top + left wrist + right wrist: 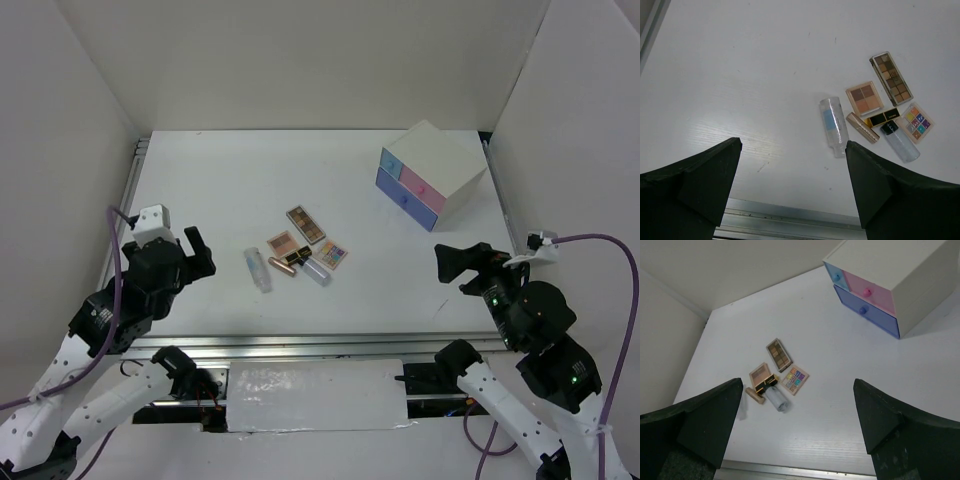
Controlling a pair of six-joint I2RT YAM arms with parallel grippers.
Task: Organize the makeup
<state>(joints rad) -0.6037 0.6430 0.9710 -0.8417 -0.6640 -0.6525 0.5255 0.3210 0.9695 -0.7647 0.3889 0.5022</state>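
Observation:
The makeup lies in a cluster mid-table: a brown palette [305, 224] [891, 78] [778, 354], a peach palette [282, 242] [865, 98], a multicoloured palette [333, 254] [917, 122] [795, 379], a gold-black lipstick [295, 257] [883, 117], a gold stick [862, 127], a clear tube [257, 268] [834, 126] and a pale black-capped tube [316, 271] [900, 141] [777, 396]. My left gripper [198, 252] [792, 150] hangs open left of the cluster, holding nothing. My right gripper [452, 265] [797, 390] hangs open far to its right, also holding nothing.
A white box [430, 175] [885, 285] with blue and pink drawers, all closed, stands at the back right. White walls enclose the table on three sides. A metal rail [300, 345] runs along the near edge.

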